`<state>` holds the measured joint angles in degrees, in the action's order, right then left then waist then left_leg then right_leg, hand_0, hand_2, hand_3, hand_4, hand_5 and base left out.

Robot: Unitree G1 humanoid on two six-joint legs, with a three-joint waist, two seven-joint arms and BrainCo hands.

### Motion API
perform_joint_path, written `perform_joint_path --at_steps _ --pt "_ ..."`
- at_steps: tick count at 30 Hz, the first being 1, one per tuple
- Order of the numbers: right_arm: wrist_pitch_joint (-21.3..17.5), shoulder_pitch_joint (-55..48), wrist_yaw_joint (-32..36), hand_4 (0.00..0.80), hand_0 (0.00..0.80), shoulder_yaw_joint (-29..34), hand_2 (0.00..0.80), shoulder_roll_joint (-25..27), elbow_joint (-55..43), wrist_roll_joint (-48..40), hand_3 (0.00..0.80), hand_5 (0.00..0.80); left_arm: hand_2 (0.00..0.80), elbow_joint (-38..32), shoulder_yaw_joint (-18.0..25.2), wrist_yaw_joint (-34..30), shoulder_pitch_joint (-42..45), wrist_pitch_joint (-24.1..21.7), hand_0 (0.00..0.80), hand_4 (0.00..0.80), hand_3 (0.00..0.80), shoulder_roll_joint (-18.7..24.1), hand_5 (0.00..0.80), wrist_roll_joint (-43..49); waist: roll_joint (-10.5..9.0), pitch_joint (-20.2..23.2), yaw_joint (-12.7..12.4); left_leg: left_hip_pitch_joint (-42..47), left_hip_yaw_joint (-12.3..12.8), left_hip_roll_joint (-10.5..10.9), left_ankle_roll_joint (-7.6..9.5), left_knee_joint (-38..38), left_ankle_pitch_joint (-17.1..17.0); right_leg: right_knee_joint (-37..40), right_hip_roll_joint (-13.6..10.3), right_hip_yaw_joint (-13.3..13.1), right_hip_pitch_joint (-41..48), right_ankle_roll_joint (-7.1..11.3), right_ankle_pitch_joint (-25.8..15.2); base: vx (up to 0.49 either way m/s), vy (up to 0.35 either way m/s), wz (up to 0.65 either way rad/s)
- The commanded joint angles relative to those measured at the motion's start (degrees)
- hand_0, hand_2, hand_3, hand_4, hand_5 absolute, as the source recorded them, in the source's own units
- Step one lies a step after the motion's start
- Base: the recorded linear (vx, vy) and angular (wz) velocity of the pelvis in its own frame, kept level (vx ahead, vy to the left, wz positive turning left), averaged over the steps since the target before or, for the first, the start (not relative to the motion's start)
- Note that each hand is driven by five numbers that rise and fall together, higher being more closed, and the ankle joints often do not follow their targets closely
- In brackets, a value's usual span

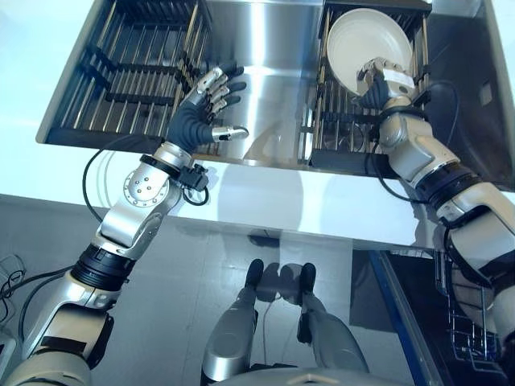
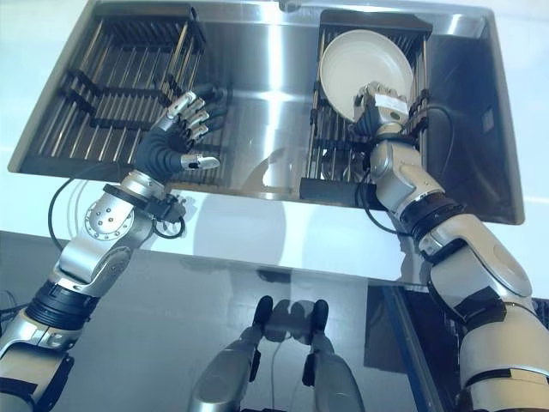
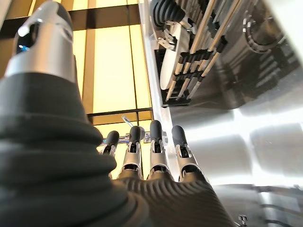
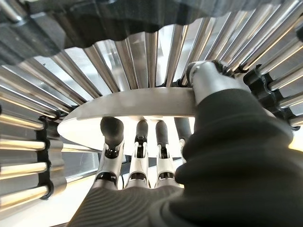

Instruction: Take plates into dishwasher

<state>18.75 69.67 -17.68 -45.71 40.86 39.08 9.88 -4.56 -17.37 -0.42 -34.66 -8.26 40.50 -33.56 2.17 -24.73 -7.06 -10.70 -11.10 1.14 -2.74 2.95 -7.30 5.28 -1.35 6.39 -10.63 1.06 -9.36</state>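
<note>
A white plate (image 1: 366, 36) lies nearly flat at the top of the dark wire rack (image 1: 338, 133) in the right part of the steel sink (image 1: 273, 88). My right hand (image 1: 386, 80) is at the plate's near rim. In the right wrist view the thumb (image 4: 208, 80) lies on one face of the plate (image 4: 132, 106) and the fingers (image 4: 142, 146) on the other, pinching it. My left hand (image 1: 209, 100) hangs open and empty over the sink, between the two racks, with its fingers spread.
A second, empty wire rack (image 1: 137, 68) fills the left part of the sink. The counter's front edge (image 1: 265, 193) runs below the sink. A wire basket (image 1: 467, 322) shows low at the right, beside the floor.
</note>
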Motion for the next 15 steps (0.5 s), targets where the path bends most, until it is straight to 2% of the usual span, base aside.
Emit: perform_joint_path --at_steps 1,8,15 --pt "-1.0 6.0 -2.7 0.800 0.800 -3.1 0.800 4.0 1.7 1.1 0.800 0.800 0.000 1.4 -1.0 0.6 -2.8 -3.0 0.000 0.000 0.000 1.5 0.000 -3.5 0.17 -3.6 -0.6 3.4 2.4 2.7 4.06 2.1 6.2 -0.3 0.1 -2.6 5.3 2.46 5.8 -0.061 0.001 0.00" --pt "-2.2 6.7 -3.5 0.800 0.800 -2.5 0.800 6.4 -2.2 7.3 0.800 0.800 0.000 0.4 -0.2 0.8 -1.8 -4.6 0.000 0.000 0.000 1.1 0.000 -3.2 -0.09 -3.5 -0.2 3.7 3.0 3.1 4.14 2.1 6.0 -0.3 -0.1 -1.9 5.3 2.34 5.5 -0.062 0.017 -0.03" --pt "-5.5 6.2 -6.5 0.800 0.800 -0.1 0.800 8.3 -4.8 7.9 0.800 0.800 0.000 0.2 0.0 1.0 -0.6 -5.9 0.000 0.000 0.000 0.3 0.000 -3.3 0.25 -1.7 0.6 4.8 3.1 3.8 4.20 2.1 5.8 -0.3 -0.3 -1.4 6.0 2.10 5.3 -0.041 0.040 -0.03"
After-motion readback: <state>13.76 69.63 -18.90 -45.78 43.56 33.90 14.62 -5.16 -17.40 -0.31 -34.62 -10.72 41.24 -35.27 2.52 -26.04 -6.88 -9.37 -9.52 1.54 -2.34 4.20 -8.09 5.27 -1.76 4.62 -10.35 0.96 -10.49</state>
